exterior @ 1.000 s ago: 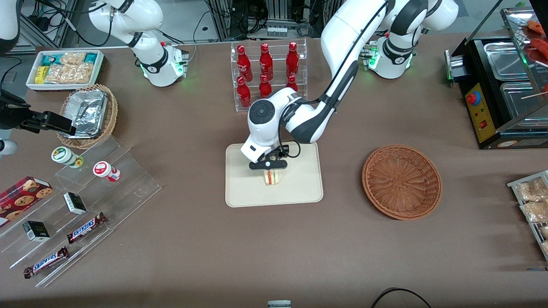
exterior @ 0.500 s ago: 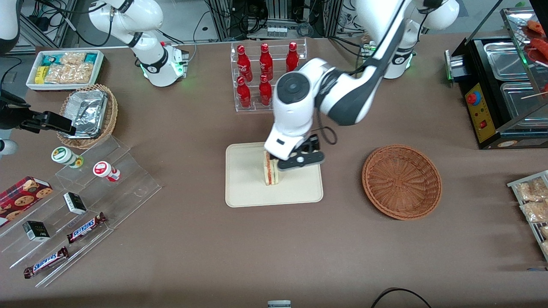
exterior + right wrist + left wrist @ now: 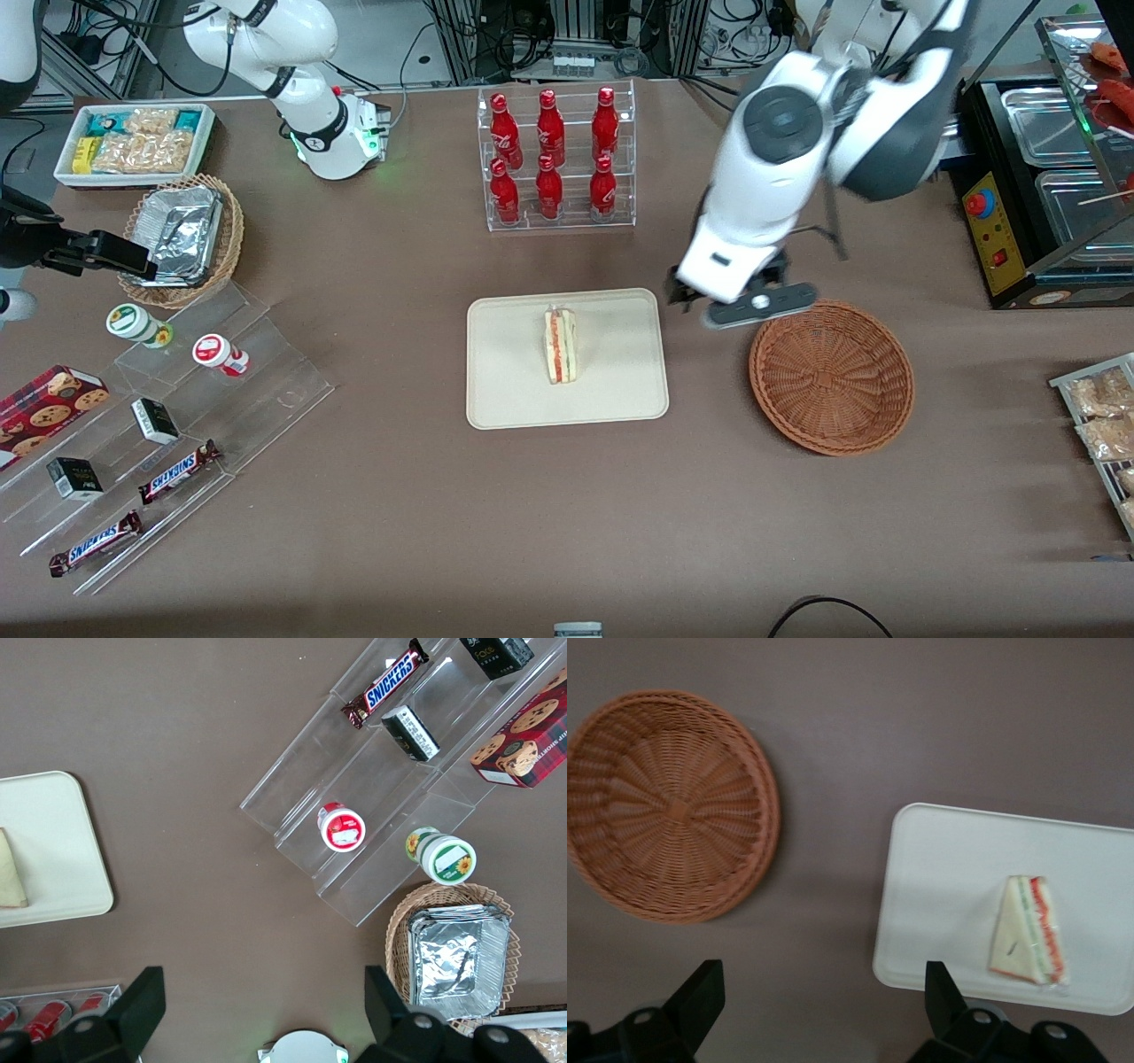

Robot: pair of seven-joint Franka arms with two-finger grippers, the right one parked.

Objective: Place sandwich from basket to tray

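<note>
One sandwich (image 3: 560, 346), wrapped, lies on the tray (image 3: 505, 390) near its middle, cut edge w/ red and green filling showing, nothing touching it. The tray sits flat on the brown table (image 3: 399, 514), and the basket (image 3: 831, 377) lies beside it toward the working arm's end, w/ no contents visible (its woven floor is bare in the wrist view too). Between tray and basket, raised well above the tabletop, hangs the gripper (image 3: 749, 306); the wrist view shows its fingers (image 3: 700, 992) spread wide apart w/ nothing between them, looking down on both tray (image 3: 939, 868) and sandwich (image 3: 1028, 930).

Judged from the layout, the transfer looks done and the step in hand is the retreat. To do it well, the arm should lift clear and swing toward its own end of the table, keeping its height so the fingers pass over the basket (image 3: 664, 806) rim rather than clip it, approx. straight up first, sideways after. No need to go near the tray again: the sandwich lies inside the rim, and a nudge could tip or slide it.

Farther from the camera than the tray stands a rack of red bottles (image 3: 554, 159), well apart from the gripper.
</note>
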